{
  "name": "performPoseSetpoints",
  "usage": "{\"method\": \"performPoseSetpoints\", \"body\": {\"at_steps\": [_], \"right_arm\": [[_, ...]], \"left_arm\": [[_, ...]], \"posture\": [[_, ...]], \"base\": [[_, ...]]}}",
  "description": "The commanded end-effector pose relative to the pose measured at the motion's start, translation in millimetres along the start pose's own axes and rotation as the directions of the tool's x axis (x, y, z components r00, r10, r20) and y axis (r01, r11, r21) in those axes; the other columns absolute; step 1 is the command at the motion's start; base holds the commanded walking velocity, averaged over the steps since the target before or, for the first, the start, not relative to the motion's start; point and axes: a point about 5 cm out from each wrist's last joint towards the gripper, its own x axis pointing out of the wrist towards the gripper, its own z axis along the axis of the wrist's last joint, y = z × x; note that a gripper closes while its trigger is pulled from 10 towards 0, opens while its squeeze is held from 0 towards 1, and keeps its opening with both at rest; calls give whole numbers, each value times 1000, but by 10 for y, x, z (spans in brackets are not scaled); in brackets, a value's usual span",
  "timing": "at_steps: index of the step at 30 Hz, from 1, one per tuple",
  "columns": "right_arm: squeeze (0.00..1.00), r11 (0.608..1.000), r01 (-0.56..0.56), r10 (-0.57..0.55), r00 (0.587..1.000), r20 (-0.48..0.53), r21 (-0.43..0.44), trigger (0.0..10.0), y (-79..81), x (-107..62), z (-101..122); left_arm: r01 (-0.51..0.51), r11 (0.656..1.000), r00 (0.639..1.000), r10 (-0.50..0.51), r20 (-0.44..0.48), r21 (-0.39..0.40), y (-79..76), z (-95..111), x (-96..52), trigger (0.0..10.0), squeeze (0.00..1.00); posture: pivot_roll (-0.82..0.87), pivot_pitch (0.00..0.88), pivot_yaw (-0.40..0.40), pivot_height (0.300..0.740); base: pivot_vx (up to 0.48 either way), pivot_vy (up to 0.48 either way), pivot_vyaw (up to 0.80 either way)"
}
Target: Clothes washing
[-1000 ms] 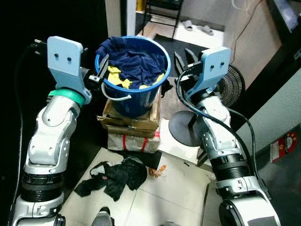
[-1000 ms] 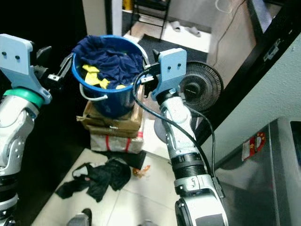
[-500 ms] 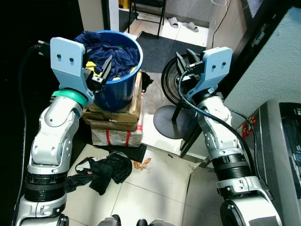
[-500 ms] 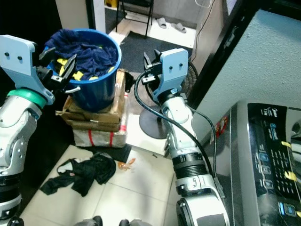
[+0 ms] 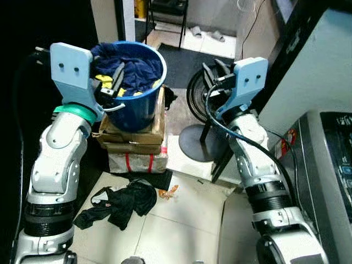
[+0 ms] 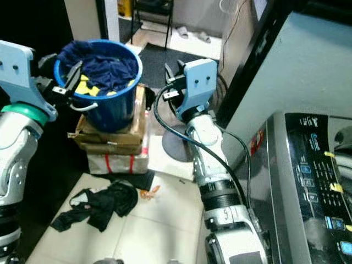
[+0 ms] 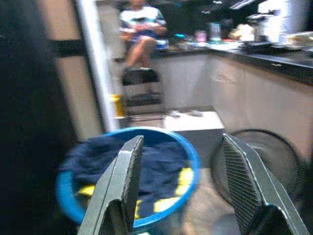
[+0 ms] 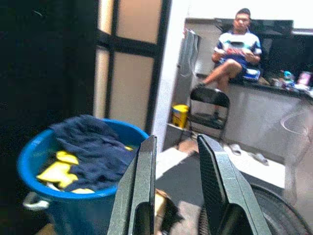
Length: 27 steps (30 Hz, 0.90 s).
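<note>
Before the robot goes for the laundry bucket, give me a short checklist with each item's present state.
1. Blue bucket upright on the stacked cardboard boxes: ok.
2. Navy clothes heaped inside, some draped over the rim: not ok if the rim must be gripped cleanly.
3. Left gripper open, at the bucket's rim: ok.
4. Right gripper open, off to the bucket's side in front of the standing fan: ok, though the gap to the fan cannot be told.
5. Floor ahead: black garment lying on the tiles below the boxes: not ok, a tripping risk.
6. Bucket's wire handle hanging down on the left arm's side: ok.
</note>
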Motion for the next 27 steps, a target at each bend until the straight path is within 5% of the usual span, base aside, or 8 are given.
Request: {"method": "performPoseSetpoints", "body": {"at_steps": [1, 8, 16, 27], "right_arm": [[0, 1000, -4, 4, 1000, -4, 7, 10000, 19, -9, -15], [0, 1000, -5, 6, 1000, -5, 6, 10000, 20, -11, -16], [0, 1000, -12, 11, 1000, -10, -19, 10000, 24, -9, -23], [0, 1000, -23, 23, 1000, -4, -8, 10000, 42, 1, -16]], "left_arm": [[-4, 1000, 1000, 5, -10, 7, 19, -19, -11, 10000, 0], [-4, 1000, 1000, 4, -10, 6, 19, -21, -13, 10000, 0], [-4, 1000, 1000, 4, -10, 7, 18, -26, -13, 10000, 0], [-4, 1000, 1000, 4, -9, 3, 16, -29, -6, 10000, 0]], "posture": [[66, 66, -43, 740], [66, 64, -43, 740], [66, 61, -44, 740], [65, 56, -46, 740]], "base": [[435, 0, 0], [433, 0, 0], [433, 0, 776], [433, 0, 0]]}}
